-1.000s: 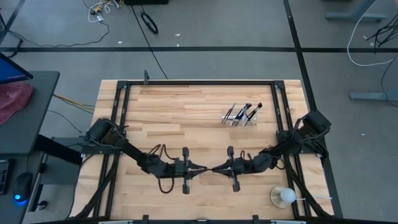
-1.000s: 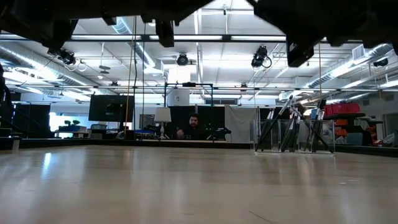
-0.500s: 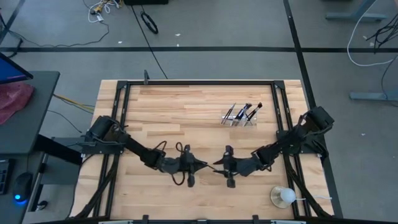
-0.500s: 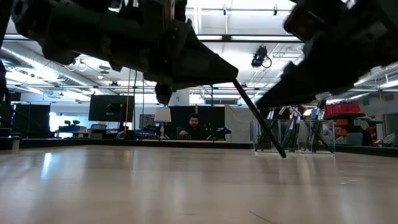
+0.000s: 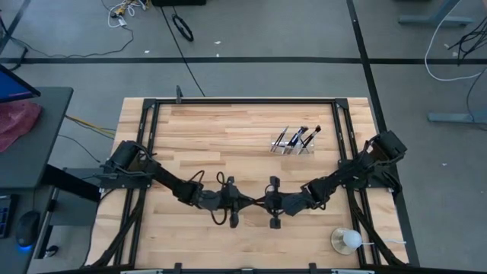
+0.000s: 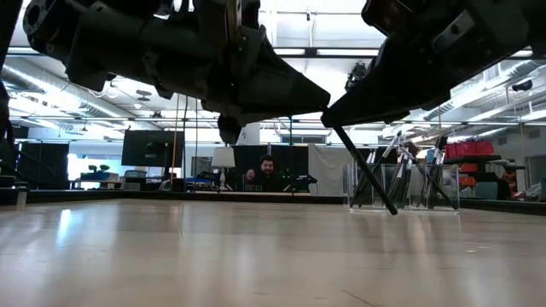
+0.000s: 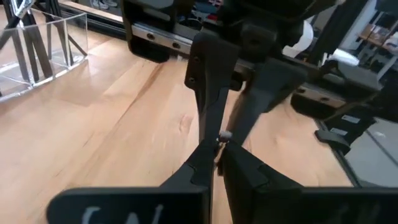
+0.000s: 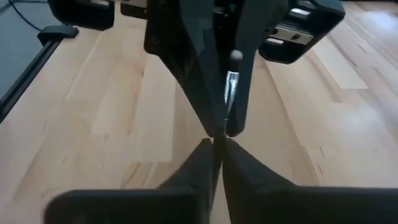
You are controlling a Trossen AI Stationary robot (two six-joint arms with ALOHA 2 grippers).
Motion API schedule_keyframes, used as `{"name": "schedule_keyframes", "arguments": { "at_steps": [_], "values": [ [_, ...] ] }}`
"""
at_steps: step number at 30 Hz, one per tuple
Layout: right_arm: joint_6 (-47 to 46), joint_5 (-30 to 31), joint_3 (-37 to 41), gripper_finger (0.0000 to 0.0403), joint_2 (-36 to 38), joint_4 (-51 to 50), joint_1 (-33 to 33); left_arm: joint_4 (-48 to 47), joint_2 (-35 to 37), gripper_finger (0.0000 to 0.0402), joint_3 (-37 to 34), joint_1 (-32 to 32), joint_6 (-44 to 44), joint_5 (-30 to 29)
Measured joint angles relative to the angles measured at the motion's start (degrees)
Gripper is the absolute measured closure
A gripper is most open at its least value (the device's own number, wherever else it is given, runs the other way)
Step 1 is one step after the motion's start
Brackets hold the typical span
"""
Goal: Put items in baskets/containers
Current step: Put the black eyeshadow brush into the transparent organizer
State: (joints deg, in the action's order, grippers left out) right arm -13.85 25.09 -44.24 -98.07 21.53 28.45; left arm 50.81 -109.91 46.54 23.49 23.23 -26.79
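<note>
The two pincers meet tip to tip over the middle of the desk (image 5: 228,129), above its near half, with one brush (image 6: 365,168) between them. The left pincer (image 5: 255,202) is closed on the brush: in its wrist view the fingers (image 7: 205,165) pinch a thin dark stick with a silver ferrule. The right pincer (image 5: 265,202) also looks closed or nearly closed on the same brush; in its wrist view the fingers (image 8: 202,158) come together around the stick, whose silver ferrule and small tip rise just beyond them. I judge this a hand-over, with both arms holding for the moment.

In the low view the brush hangs as a dark slanted rod beneath the pincers, its lower end just above the desk or perhaps touching it; I cannot tell which.

The tray (image 5: 294,144), clear and already holding several brushes standing at angles, sits toward the far right of the desk, well apart from the meeting point. It lies on the right arm's side, so that arm is the nearer one. A small white lamp with a round base stands at the near right corner.
</note>
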Motion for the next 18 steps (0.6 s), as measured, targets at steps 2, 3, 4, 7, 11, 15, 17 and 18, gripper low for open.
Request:
{"name": "schedule_keyframes", "arguments": {
  "at_steps": [2, 3, 4, 7, 11, 15, 17, 18],
  "values": [
    [-0.77, 0.37, 0.50, 0.0390, 0.05, 0.57, 0.00, 0.68, 0.00, 0.0374, -0.05, -0.01, -1.50, -0.19],
    [-1.14, 1.16, 0.77, 0.0389, 0.08, 1.30, 0.05, 1.60, -0.02, 0.0369, -0.09, -0.02, -2.79, -0.32],
    [-1.65, 2.24, 1.13, 0.0384, 0.14, 2.26, 0.23, 2.87, -0.02, 0.0362, -0.12, -0.03, -3.86, -0.37],
    [-1.92, 4.77, 3.33, 0.0383, -0.04, 5.27, 0.82, 6.57, 1.91, 0.0324, 0.01, -0.09, -7.49, 0.14],
    [-2.03, 13.22, 7.91, 0.0396, 1.27, 13.67, 2.03, 2.98, 4.61, 0.0264, 0.03, 0.42, -9.25, 0.50],
    [-3.25, 22.26, 15.11, 0.0393, 5.55, 21.95, 2.45, -1.30, 5.57, 0.0223, 0.04, 1.58, -8.86, 0.63],
    [-2.64, 26.22, 19.05, 0.0394, 9.34, 26.60, 2.22, -5.38, 5.54, 0.0212, 0.04, 2.20, -7.06, 0.51],
    [-1.63, 28.34, 21.15, 0.0394, 11.38, 28.69, 1.94, -7.30, 5.47, 0.0209, 0.04, 2.48, -5.53, 0.12]
  ]
}}
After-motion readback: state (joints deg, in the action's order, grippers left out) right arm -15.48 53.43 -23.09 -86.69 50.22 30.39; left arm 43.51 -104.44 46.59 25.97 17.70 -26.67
